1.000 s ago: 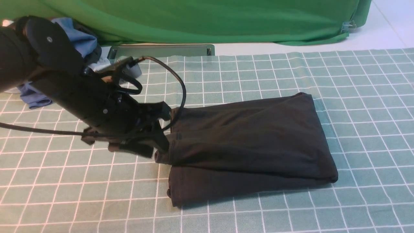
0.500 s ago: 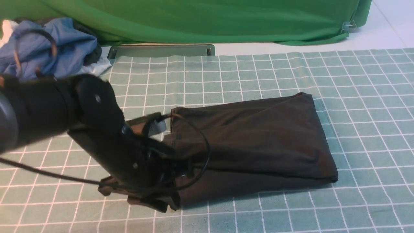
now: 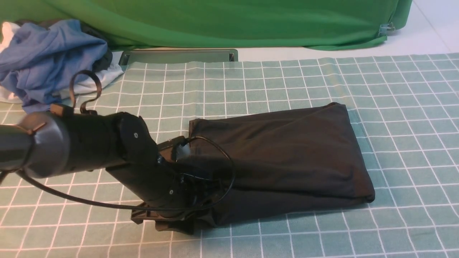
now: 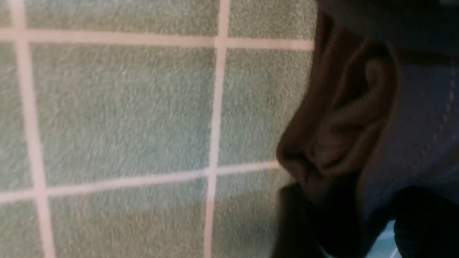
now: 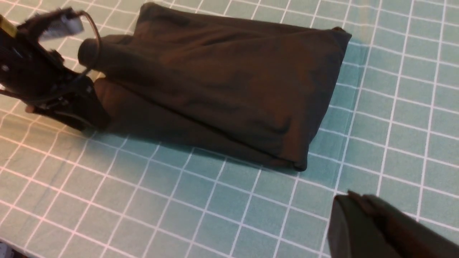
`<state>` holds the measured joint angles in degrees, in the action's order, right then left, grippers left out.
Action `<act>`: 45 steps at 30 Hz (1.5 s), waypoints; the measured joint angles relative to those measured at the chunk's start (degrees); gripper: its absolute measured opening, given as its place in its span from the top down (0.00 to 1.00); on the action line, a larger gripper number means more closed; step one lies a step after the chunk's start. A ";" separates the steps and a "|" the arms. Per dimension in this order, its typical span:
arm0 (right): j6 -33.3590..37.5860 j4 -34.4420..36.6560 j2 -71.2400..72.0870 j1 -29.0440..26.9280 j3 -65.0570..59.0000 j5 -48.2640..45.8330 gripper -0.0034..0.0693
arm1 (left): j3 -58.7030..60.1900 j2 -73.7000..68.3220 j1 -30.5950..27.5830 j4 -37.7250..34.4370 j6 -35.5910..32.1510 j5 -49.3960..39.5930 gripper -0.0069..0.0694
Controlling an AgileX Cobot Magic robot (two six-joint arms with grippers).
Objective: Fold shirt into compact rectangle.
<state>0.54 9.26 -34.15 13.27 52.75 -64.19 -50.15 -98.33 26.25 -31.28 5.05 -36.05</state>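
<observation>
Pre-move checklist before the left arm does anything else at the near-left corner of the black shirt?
1. Shirt folded into a rough rectangle on the checked cloth: ok, though the near layer juts out past the upper one.
2. Left gripper at the shirt's near-left corner: ok.
3. Left jaws open or gripping fabric: open, but cannot tell whether they are closing or gripping the fabric; the wrist view shows a bunched hem.
4. Right gripper shut and clear of the shirt: ok.
5. Blue and white clothes away from the shirt: ok.
6. Left arm's cable lying over the shirt: not ok, may snag.
</observation>
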 joint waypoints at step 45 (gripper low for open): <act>7.93 -1.31 26.11 0.00 -31.60 48.51 0.92 | -18.31 9.14 -7.47 8.32 -4.53 -22.33 0.32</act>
<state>8.47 7.95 -8.05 13.27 21.15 -15.68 -68.46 -89.19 18.78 -22.96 0.51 -58.38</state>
